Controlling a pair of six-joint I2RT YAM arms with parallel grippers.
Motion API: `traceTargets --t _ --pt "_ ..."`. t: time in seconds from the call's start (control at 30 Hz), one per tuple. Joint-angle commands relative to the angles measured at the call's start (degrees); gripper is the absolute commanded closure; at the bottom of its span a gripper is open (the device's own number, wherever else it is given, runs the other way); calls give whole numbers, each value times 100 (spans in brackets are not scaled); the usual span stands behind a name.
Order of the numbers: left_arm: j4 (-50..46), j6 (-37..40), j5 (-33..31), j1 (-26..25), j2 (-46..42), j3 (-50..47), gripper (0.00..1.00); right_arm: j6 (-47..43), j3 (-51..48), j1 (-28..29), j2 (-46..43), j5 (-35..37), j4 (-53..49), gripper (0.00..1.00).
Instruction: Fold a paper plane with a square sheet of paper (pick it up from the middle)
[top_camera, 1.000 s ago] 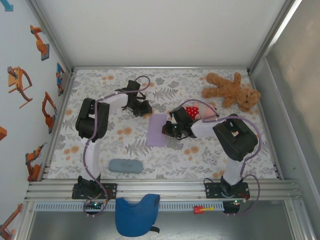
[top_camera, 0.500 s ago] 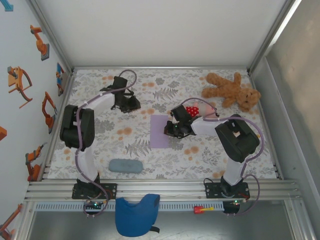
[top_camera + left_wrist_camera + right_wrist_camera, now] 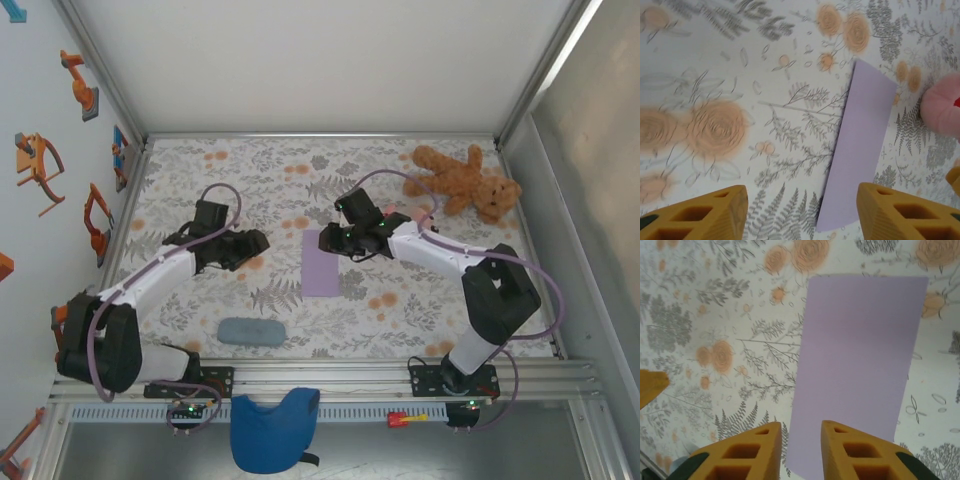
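Note:
The square sheet of paper (image 3: 320,263) lies flat on the flowered table as a pale lavender oblong, about half as wide as it is long. My left gripper (image 3: 250,245) hovers to its left, jaws wide open and holding nothing. In the left wrist view the paper (image 3: 860,145) runs down towards the gap of the left gripper (image 3: 802,215), nearer the right-hand finger (image 3: 900,215). My right gripper (image 3: 335,238) hangs over the sheet's far right corner. In the right wrist view the right gripper (image 3: 800,450) stands a little open above the paper (image 3: 860,355), gripping nothing.
A brown teddy bear (image 3: 465,182) lies at the far right. A pink and red soft toy (image 3: 385,215) sits behind the right arm, also seen as the pink toy (image 3: 940,110). A grey-blue pad (image 3: 250,331) lies near the front left. A blue cloth (image 3: 272,430) hangs off the front rail.
The left arm has swung back from the far side toward the left front and its jaws have opened. The right gripper has opened and lifted slightly toward the sheet's far end.

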Motion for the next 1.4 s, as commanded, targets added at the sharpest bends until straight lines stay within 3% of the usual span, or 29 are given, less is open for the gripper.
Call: traceTargets --t 0.0,0.33,0.7,1.03,1.2,1.37 --pt "56 -366 -188 -17 -487 -318 33 106 -1 243 218 489 -400 66" --pt "-316 -281 -925 -5 -1477 -736 0 577 193 599 1109 932 -103 61" --pt "-96 -213 -696 -7 -1312 -736 4 980 547 812 1838 746 151 62" --pt "588 -191 266 -20 -676 -655 1 1221 218 1299 1739 574 995 67" --pt "736 -159 581 -82 -316 -546 17 1298 -38 1339 1373 457 1490 68" --pt "847 -120 744 -244 251 -232 33 991 -237 1321 442 736 1545 67"
